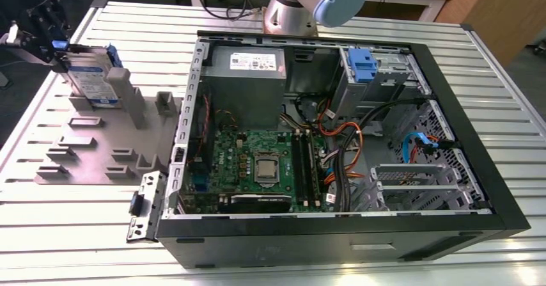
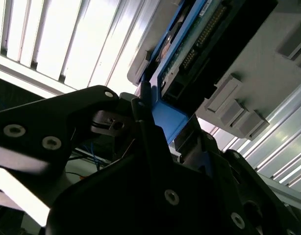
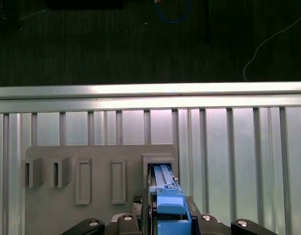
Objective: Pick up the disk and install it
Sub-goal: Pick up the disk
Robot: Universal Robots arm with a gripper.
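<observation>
The end effector [image 1: 60,52] grips the disk [image 1: 92,81], upright in its rack [image 1: 94,151].

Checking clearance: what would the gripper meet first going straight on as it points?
The disk, standing on edge in the grey holder; it looks right at the gripper, though depth is unclear.

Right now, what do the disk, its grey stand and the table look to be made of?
The disk: silvery metal body, likely, with glossy blue plastic rails. The grey stand: matte, moulded-looking plastic, perhaps printed. The table: ribbed, shiny bare metal, probably aluminium.
</observation>
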